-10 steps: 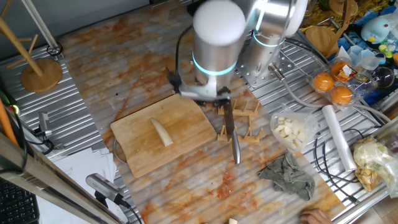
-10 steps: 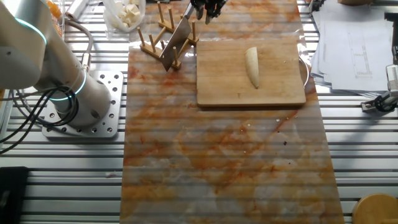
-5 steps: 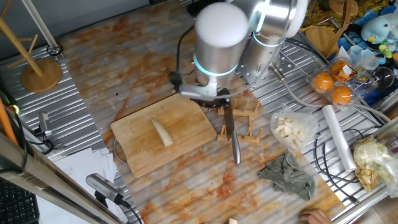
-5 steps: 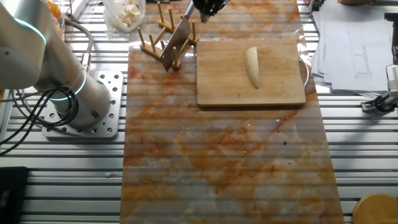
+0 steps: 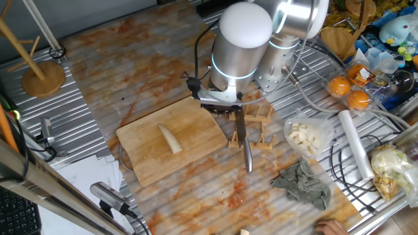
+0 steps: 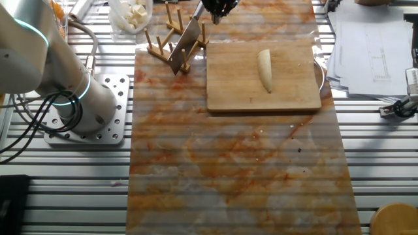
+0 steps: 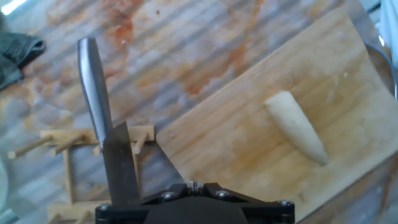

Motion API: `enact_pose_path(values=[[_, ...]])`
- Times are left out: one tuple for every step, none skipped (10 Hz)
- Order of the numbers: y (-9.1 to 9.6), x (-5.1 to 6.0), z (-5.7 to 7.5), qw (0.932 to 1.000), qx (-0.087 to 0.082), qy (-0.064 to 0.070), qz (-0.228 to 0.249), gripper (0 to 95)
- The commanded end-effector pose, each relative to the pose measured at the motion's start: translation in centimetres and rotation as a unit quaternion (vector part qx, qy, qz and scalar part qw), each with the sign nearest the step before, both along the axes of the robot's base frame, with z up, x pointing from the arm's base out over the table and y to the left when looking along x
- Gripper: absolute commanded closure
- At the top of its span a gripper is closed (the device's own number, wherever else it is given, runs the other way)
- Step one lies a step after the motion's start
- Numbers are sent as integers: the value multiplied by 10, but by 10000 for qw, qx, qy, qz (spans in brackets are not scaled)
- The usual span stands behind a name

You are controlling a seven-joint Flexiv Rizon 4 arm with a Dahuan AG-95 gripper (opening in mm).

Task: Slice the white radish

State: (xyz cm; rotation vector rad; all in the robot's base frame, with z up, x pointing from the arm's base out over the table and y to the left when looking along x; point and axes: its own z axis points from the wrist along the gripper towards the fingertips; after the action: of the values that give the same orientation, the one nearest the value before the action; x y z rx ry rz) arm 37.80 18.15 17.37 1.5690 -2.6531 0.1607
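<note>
We see the arm (image 5: 245, 39) reaching out from its base (image 6: 91, 124) over the table and bending down so that the wrist points nearly straight at the tabletop, just past the far corner of the cutting board (image 5: 176, 140). The gripper (image 5: 222, 111) hangs low under the wrist, close above the wooden rack (image 5: 251, 130) and beside the board's edge. In the other fixed view we catch only its dark tip (image 6: 219, 8) at the top border, just right of the handle of the knife (image 6: 186, 39) that stands in the rack (image 6: 166, 42). The jaws are closed: in the other fixed view the fingertips show together, while in the hand view only the black underside of the gripper body fills the bottom edge, with no fingers clearly visible. In the hand view the knife (image 7: 102, 124) runs up from beneath the gripper body, its handle pointing away over the rack (image 7: 74, 140), but we cannot tell whether the gripper touches it. The white radish (image 5: 171, 138) lies on the cutting board, a cut, tapered cream piece near the middle of the wood, well apart from the gripper and the knife; we see it again in the other fixed view (image 6: 264, 70) and the hand view (image 7: 297, 126), flat on the board (image 7: 261, 143) with its narrow end toward the board's edge.
</note>
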Motion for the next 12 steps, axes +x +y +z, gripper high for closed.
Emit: enact_pose_path(values=[[-1,-1,1,9945,282,619,803,760],[0,-3,0,9923,353,748,923,760],[2,-13,-5,9920,354,776,932,760],[6,-21,-10,9920,357,774,927,570],[12,-30,-17,9920,366,774,925,570],[18,-39,-26,9912,361,794,997,570],[21,-45,-32,9907,361,812,1029,570],[23,-50,-36,9904,358,819,1058,570],[24,-57,-42,9905,355,849,1019,570],[23,-63,-51,9904,357,850,1034,570],[23,-63,-54,9898,370,855,1075,570],[24,-64,-60,9883,430,900,1154,570]])
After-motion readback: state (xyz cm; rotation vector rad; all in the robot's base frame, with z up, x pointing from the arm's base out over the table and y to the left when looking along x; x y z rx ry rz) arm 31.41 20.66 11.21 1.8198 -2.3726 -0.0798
